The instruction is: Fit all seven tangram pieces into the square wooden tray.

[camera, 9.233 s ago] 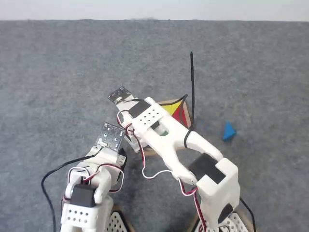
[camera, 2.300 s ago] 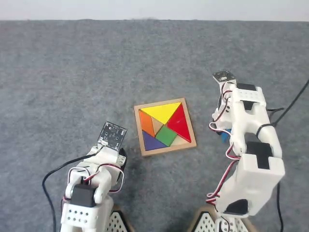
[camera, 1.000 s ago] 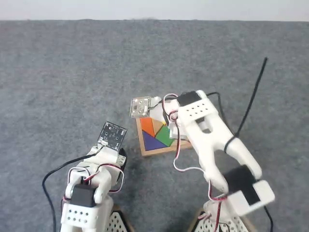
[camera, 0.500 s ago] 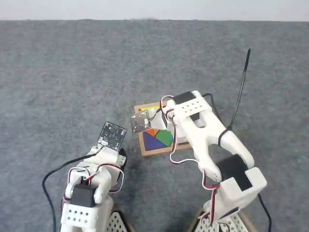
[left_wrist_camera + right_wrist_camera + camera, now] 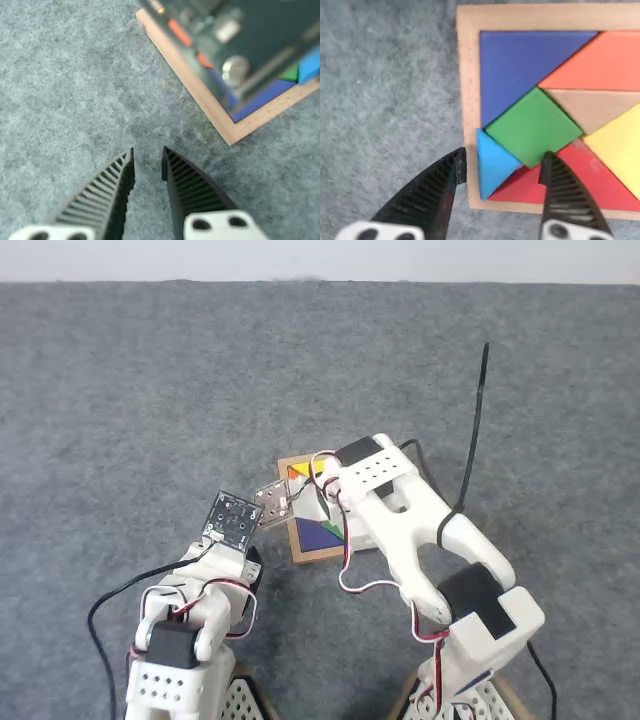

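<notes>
Tangram colours fill the square wooden tray, which lies on the grey, felt-covered bench, turned slightly so that its sides run a little askew to the bench's far edge. Inside the tray I can make out a dark blue triangle, an orange piece, a yellow piece and a red piece. A green square stands on its corner relative to the tray's sides. Between the orange and the yellow sits a tan triangle; it may be a wood-coloured piece or bare tray floor, I cannot say which.

The light blue triangle lies in a corner of the tray. Its long side slightly overlaps the tray's rim, one short side lies against the green square, and its tip points inward to where green meets red.

The right gripper hangs over that corner with its fingers spread wide. One fingertip is over the tray's rim and the other over the seam of green and red, with the light blue triangle between them and ungripped. The left gripper is off the tray, near its dark blue corner and over bare felt. Its fingers are drawn close, with a narrow gap and nothing in it.

From above, the right arm lies across most of the tray, and a black cable rises beyond the tray. A pale wall runs behind the bench's far edge.
</notes>
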`<state>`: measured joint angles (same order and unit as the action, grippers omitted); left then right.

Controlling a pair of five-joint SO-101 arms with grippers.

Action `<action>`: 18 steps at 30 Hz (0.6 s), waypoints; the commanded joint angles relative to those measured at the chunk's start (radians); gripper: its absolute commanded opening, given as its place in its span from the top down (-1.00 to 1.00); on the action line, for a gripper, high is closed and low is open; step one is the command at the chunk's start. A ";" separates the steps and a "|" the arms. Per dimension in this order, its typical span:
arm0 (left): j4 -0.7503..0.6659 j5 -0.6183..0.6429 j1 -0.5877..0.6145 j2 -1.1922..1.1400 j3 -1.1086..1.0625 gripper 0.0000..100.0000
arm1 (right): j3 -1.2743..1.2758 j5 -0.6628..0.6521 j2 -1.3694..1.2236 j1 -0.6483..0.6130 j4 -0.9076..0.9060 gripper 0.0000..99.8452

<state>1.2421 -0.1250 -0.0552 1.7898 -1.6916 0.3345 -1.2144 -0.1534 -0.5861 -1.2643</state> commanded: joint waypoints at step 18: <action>0.005 0.006 0.000 0.002 0.007 0.82 | -0.046 0.425 0.302 0.160 0.007 0.92</action>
<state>1.2421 -0.1250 -0.0552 1.7898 -1.6916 0.2440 -0.8401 -0.0077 -0.4542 -1.2643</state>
